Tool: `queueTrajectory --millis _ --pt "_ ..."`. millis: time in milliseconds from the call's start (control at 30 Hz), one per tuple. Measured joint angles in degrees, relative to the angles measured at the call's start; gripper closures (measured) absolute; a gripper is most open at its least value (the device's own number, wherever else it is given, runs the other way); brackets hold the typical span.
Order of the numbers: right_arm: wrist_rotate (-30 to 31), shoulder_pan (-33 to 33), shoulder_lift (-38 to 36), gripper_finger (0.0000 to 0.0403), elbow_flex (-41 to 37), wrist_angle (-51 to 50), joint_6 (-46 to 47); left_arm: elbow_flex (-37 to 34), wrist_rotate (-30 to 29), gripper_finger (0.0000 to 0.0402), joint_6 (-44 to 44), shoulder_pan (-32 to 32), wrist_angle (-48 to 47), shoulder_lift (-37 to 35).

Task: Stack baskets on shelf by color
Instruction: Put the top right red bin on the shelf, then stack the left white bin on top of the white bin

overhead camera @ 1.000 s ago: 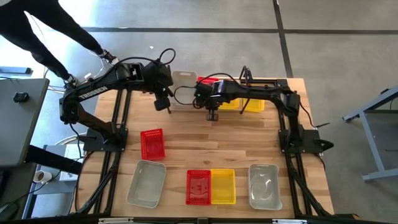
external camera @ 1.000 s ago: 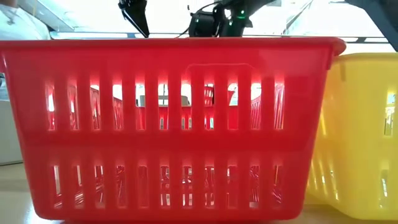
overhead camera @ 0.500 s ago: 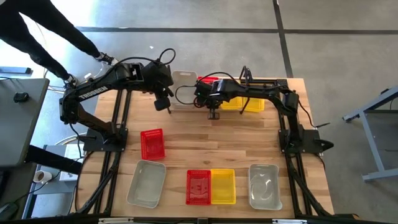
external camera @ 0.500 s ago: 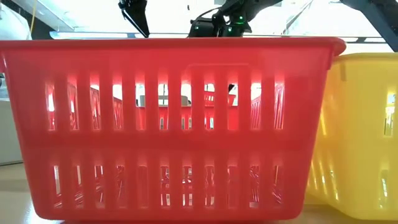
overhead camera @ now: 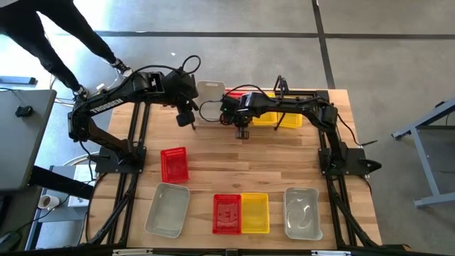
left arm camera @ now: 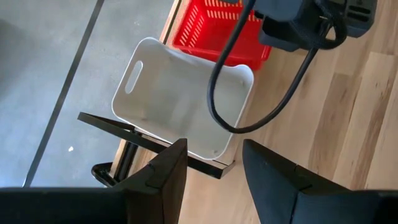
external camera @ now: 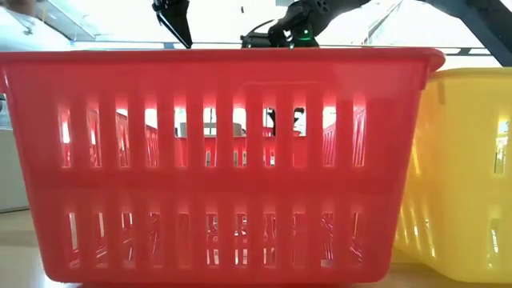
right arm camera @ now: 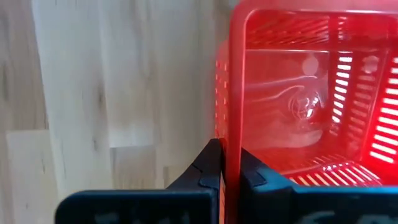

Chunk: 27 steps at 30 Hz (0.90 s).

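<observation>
My right gripper (right arm camera: 225, 163) is clenched on the wall of a red basket (right arm camera: 298, 93) at the table's (overhead camera: 284, 163) far edge by the shelf (left arm camera: 155, 140); left gripper (left arm camera: 214, 171) hangs released nearby. Looks early: five baskets still sit along the near edge.

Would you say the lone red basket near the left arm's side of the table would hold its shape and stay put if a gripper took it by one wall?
The red basket probably stays fairly stiff: its slotted walls stand straight. It looks light, being thin plastic and empty. Gripped by one wall, it may well swing or tilt, and a push would likely slide it on the smooth wooden table.
</observation>
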Motion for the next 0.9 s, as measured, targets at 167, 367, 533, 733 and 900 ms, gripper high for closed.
queueTrajectory --millis 167,367,533,733,900 --pt "1.6 0.0 0.2 0.0403 0.0 1.1 0.0 0.0 0.0 0.0257 0.3 0.0 0.0 0.0" --pt "1.6 0.1 0.2 0.0380 0.0 1.4 -1.1 0.0 0.3 0.0257 1.5 0.0 -0.4 0.0" --pt "1.8 0.1 -0.1 0.0326 0.3 0.5 0.5 0.0 0.2 0.0257 1.4 0.0 -1.3 0.0" --pt "0.9 0.4 -0.3 0.0287 5.4 -5.6 4.2 0.0 0.4 0.0257 -0.1 0.0 -4.2 0.0" --pt "0.6 1.8 -0.3 0.0285 10.4 -12.7 9.0 0.0 3.6 0.0257 -2.5 0.0 -9.2 0.0"
